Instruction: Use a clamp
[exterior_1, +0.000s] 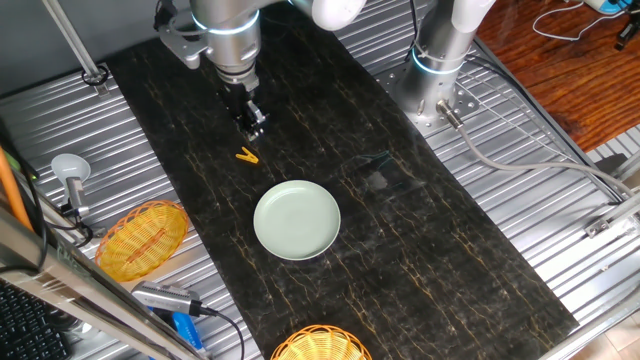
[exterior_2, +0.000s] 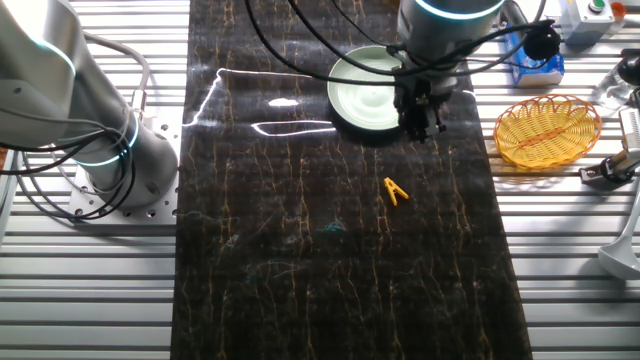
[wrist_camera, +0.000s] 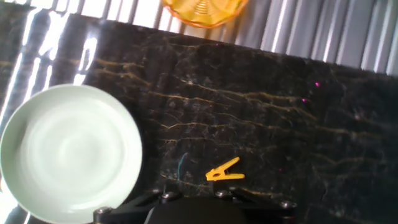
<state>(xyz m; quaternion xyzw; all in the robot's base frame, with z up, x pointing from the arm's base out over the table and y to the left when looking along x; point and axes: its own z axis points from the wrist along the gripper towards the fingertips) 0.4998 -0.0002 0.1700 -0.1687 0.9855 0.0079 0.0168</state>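
In one fixed view, your black two-finger gripper (exterior_1: 252, 127) hung above the dark marbled table mat (exterior_1: 450, 260) with nothing between its fingers. The tiny yellow-orange clothespin-style clamp (exterior_1: 246, 156) lay flat on the mat just beyond the fingertips, toward six o'clock. The round pale green plate (exterior_1: 296, 219) sat near the clamp at about five o'clock. By this showing the task had barely begun: the clamp was ungrasped, and the pick-up and the clamping itself were left for you to do.

In the other fixed view, the gripper (exterior_2: 421, 122) stood at the plate's (exterior_2: 362, 92) edge, and the clamp (exterior_2: 396, 190) lay apart from it toward seven o'clock, alone on the mat. Whether the fingers were spread or closed you could not have told from either fixed camera.

In the hand view, the clamp (wrist_camera: 224, 172) lay just past the gripper's dark body at the bottom edge, its prongs pointing toward two o'clock. The plate (wrist_camera: 68, 149) filled the nine o'clock side. The fingertips themselves stayed out of sight.
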